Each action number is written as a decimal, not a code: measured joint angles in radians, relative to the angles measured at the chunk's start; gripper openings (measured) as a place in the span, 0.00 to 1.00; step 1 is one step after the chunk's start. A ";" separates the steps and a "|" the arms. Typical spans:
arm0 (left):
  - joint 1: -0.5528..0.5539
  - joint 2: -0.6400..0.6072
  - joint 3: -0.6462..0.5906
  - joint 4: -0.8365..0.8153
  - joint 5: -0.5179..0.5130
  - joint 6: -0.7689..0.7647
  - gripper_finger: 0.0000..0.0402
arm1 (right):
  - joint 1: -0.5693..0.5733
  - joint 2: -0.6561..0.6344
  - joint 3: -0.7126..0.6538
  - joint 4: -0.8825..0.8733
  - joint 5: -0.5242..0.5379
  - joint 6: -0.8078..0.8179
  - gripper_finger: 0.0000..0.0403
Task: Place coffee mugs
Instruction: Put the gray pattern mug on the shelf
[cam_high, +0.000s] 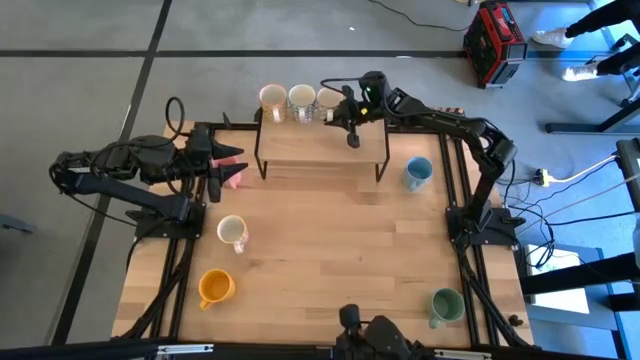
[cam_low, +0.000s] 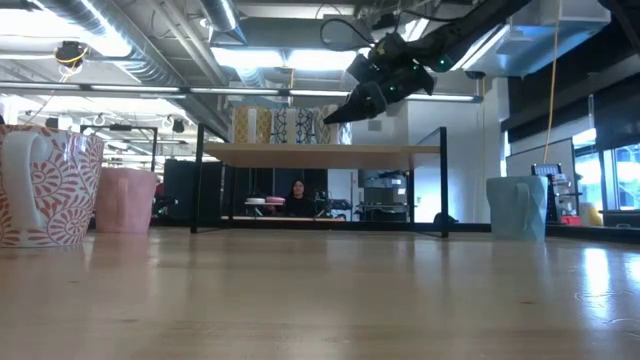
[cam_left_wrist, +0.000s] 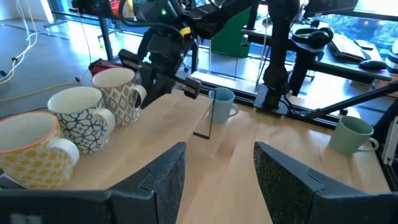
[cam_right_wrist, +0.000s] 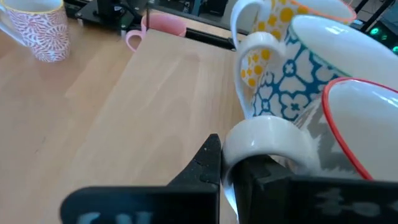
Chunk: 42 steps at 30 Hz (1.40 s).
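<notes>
Three patterned white mugs stand in a row on top of a low wooden shelf (cam_high: 320, 150): a yellow-patterned one (cam_high: 271, 98), a blue-patterned one (cam_high: 302, 98) and a red-rimmed one (cam_high: 329, 100). My right gripper (cam_high: 352, 135) sits at the red-rimmed mug's handle, on the shelf's right part, shut on it. My left gripper (cam_high: 225, 165) hangs open above the table's left side, over a pink mug (cam_high: 237, 178). A red-patterned white mug (cam_high: 233, 232), an orange mug (cam_high: 215, 288), a blue mug (cam_high: 417, 173) and a green mug (cam_high: 445, 305) stand on the table. My right gripper (cam_right_wrist: 229, 168) has the white handle (cam_right_wrist: 267, 134) of the red-rimmed mug at its fingertips, with a thin strip of it between the two fingers. The fingers come slanting down from the table's right. The mug stands upright on the shelf top beside the blue-patterned mug (cam_right_wrist: 292, 74).
The shelf stands on thin black legs (cam_low: 443, 180) at the table's far middle, with open room beneath it. The table's middle is bare wood (cam_high: 330, 240). Red equipment (cam_high: 494, 40) and cables lie on the floor beyond the far right corner.
</notes>
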 joint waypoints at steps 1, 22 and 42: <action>0.000 0.000 0.000 0.000 0.000 -0.003 0.46 | -0.007 0.002 0.000 -0.002 -0.007 -0.001 0.01; 0.000 0.000 0.000 0.022 -0.016 -0.007 0.46 | -0.016 0.014 0.001 0.009 -0.010 0.002 0.06; 0.000 0.000 0.000 0.021 -0.015 -0.035 0.46 | -0.016 0.014 0.001 -0.012 0.002 0.051 0.06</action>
